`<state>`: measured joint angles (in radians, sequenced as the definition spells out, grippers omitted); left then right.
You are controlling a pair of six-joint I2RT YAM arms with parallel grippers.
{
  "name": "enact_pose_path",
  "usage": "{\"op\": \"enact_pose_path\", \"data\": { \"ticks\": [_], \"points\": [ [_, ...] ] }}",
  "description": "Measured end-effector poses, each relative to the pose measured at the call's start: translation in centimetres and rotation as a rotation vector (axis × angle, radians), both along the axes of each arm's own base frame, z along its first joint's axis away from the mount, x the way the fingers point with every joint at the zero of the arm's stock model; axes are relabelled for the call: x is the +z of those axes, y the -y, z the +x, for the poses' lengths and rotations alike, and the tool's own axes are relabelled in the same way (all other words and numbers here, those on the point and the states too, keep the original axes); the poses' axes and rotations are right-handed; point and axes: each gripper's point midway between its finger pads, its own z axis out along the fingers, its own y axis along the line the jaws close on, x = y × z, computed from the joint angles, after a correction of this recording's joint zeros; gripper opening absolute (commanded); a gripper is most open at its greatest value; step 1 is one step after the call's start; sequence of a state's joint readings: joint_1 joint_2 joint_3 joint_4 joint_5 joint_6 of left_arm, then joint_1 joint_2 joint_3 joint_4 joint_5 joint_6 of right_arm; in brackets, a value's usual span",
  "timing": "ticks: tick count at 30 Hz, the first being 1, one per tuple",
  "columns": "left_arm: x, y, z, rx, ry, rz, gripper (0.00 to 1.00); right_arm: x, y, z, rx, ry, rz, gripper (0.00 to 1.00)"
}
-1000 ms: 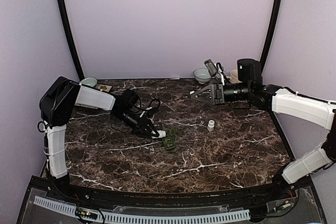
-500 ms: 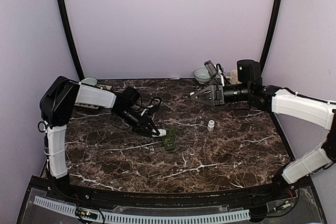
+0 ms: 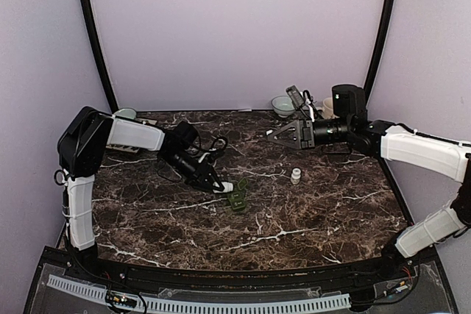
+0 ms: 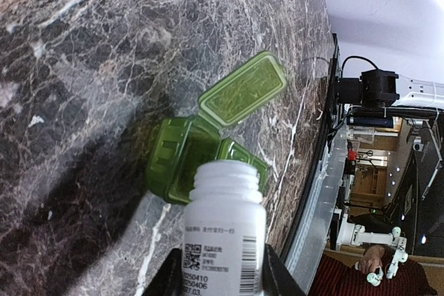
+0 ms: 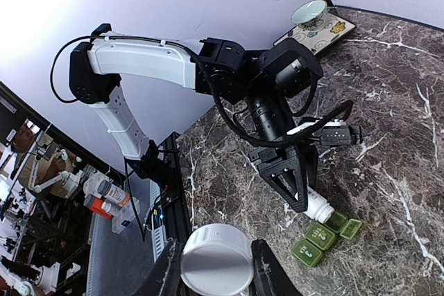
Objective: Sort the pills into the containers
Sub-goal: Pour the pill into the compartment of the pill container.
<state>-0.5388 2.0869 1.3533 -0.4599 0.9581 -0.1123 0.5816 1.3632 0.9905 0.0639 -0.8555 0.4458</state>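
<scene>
My left gripper (image 3: 220, 185) is shut on an uncapped white pill bottle (image 4: 223, 233), tipped with its mouth just over the containers (image 4: 173, 164). The containers are a small green box with one lid (image 4: 243, 95) flipped open; from the right wrist they (image 5: 320, 236) show two shut lids marked with numbers. The bottle's neck (image 5: 319, 207) lies against the open end compartment. No pills show in any view. My right gripper (image 3: 271, 135) hovers high at the back right, shut on a white bottle cap (image 5: 216, 260).
A small white bottle (image 3: 295, 176) stands on the marble table right of centre. A bowl (image 3: 282, 104) and a cup sit at the back right. Another bowl (image 3: 124, 115) and a patterned card (image 3: 143, 123) are at the back left.
The left arm's forearm has not moved and the bottle stays at the green box. The right arm has not moved.
</scene>
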Motion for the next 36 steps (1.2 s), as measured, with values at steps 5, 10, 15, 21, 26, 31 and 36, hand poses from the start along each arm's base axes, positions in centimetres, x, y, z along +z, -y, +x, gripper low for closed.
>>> {"op": "enact_pose_path", "data": {
  "ticks": [5, 10, 15, 21, 26, 31, 36],
  "points": [
    [-0.11, -0.03, 0.09, 0.0, 0.004, 0.01, 0.0, 0.01, 0.0, 0.0, 0.0, 0.0, 0.0, 0.22],
    [-0.33, -0.01, 0.17, -0.002, 0.008, 0.022, 0.0, 0.01, 0.0, 0.0, 0.0, 0.0, 0.0, 0.22],
    [-0.36, -0.05, 0.3, -0.003, 0.019, 0.031, 0.0, 0.03, 0.01, 0.02, -0.001, 0.001, 0.0, 0.22],
    [-0.32, -0.09, 0.41, -0.006, 0.022, 0.044, 0.0, 0.04, -0.01, 0.01, 0.0, 0.003, 0.002, 0.21],
    [-0.42, -0.19, 0.44, -0.006, 0.025, 0.055, 0.0, 0.06, 0.0, 0.02, 0.0, 0.004, 0.002, 0.21],
    [-0.24, -0.06, 0.64, -0.008, 0.034, 0.059, 0.0, 0.05, 0.0, 0.03, 0.0, 0.004, 0.002, 0.21],
    [-0.12, 0.13, 0.82, -0.015, 0.048, 0.068, 0.0, 0.05, -0.01, 0.02, 0.0, 0.006, 0.001, 0.21]
  ]
}}
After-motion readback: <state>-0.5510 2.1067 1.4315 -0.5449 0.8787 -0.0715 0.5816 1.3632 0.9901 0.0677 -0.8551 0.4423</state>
